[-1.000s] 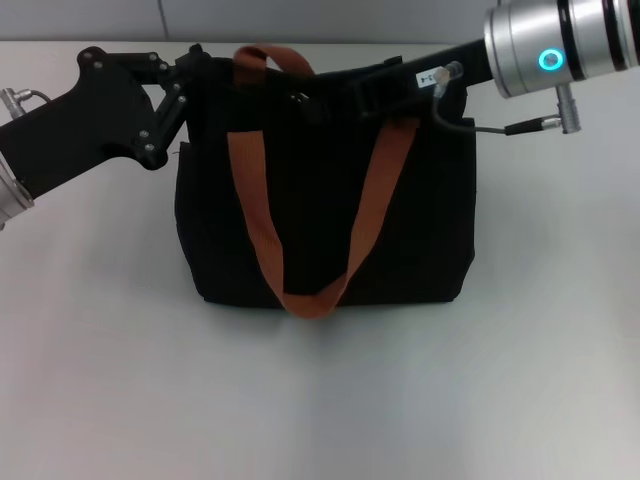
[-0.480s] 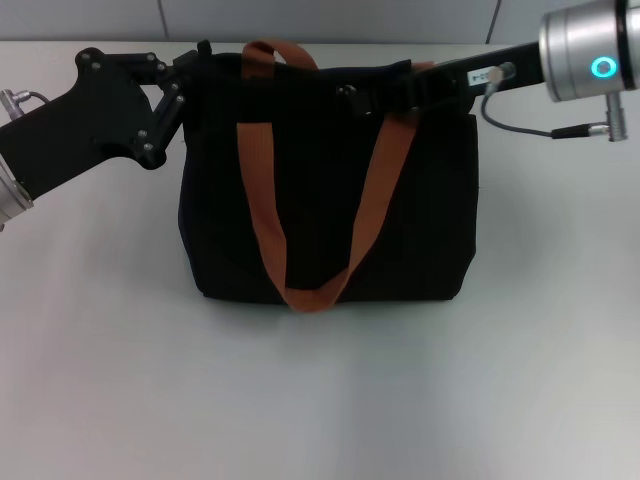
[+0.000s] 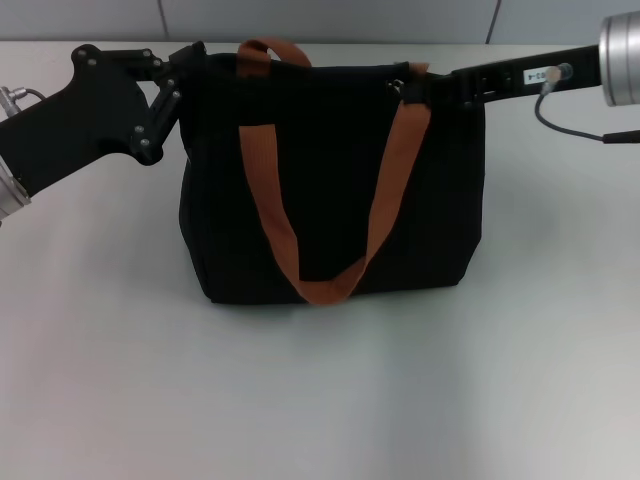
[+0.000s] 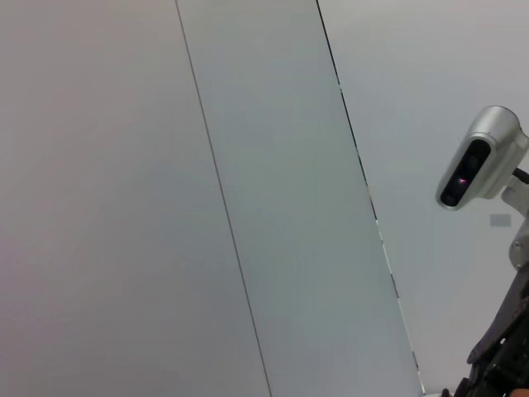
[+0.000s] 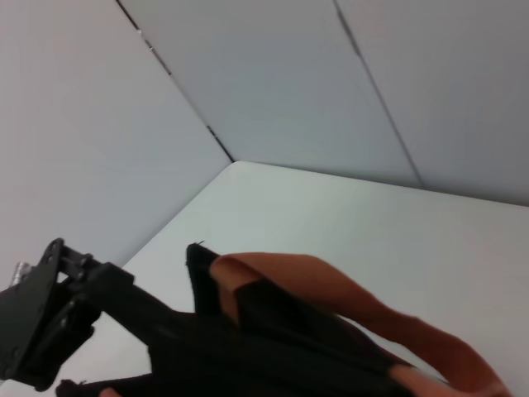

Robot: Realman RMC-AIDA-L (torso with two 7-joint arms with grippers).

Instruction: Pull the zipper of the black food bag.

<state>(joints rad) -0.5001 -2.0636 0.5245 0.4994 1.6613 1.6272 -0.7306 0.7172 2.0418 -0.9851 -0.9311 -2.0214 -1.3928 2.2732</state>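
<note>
From the head camera, the black food bag (image 3: 335, 185) stands upright on the white table (image 3: 320, 400), filling the middle of the scene, with one rust-brown handle (image 3: 330, 215) hanging down its near face in a long loop and the second handle (image 3: 268, 50) arched over the top edge at about 11 o'clock. The left gripper (image 3: 190, 58) sits at the bag's upper corner at about 10 o'clock, its black fingers pinched on the fabric of that corner. The right gripper (image 3: 408, 84) reaches in from 2 o'clock along the bag's top edge; it lies against the top seam near the handle's root, but whether its fingers are closed on anything cannot be told, and the zipper is not distinguishable against the black cloth. In the left wrist camera pale wall panels (image 4: 248, 198), a silver camera housing (image 4: 479, 157) and part of a black gripper show. In the right wrist camera the bag's top and a brown handle appear low down, with the left gripper clamped at the far corner.
</note>
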